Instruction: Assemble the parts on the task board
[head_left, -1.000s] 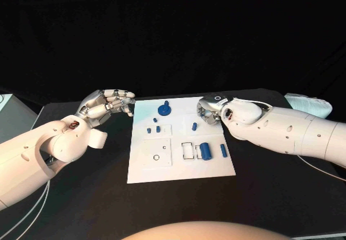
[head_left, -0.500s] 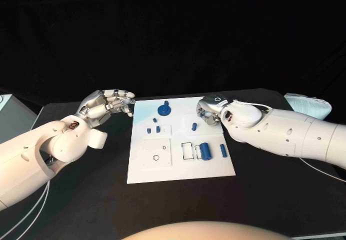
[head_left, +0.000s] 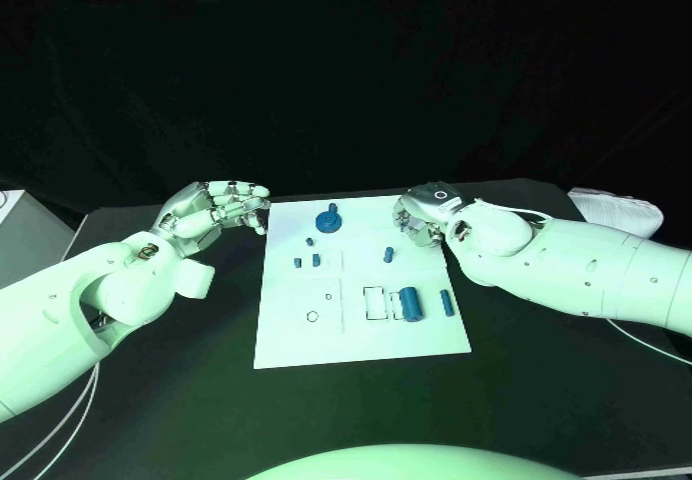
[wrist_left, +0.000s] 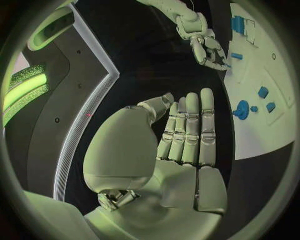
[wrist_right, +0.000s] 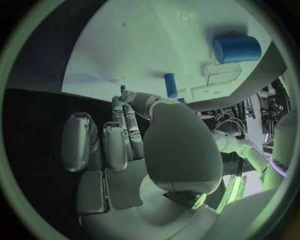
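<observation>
Left hand hovers off the board's far left corner, fingers straight and together, holding nothing. Right hand curls over the far right edge; whether it grips anything cannot be told. Small blue parts dot the white board mid-worktop.

The right hand has edged slightly farther back.

No readable text, label or number anywhere.
</observation>
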